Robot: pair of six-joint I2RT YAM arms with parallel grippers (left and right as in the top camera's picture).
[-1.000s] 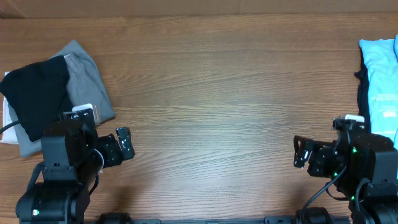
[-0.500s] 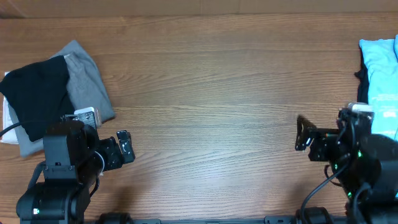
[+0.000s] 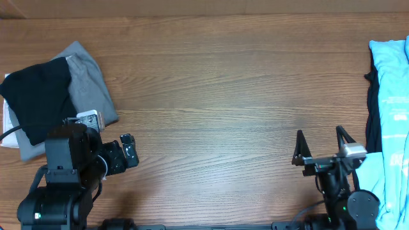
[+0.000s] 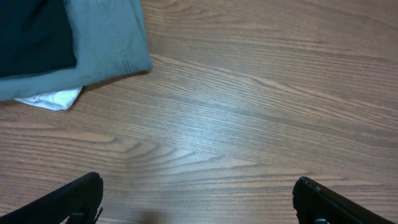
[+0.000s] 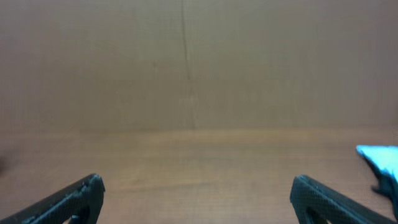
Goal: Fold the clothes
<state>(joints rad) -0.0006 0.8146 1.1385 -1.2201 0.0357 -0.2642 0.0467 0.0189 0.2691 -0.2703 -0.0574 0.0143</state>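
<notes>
Wood table (image 3: 211,96) | black clothes (image 3: 38,102) atop grey trousers (image 3: 92,89), far left

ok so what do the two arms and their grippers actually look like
Both arms are matte black with boxy joints. The left gripper and right gripper each have two slim black fingers. Each wrist carries a small whitish block, a green light glows low on each arm, and black cables trail off.
</notes>
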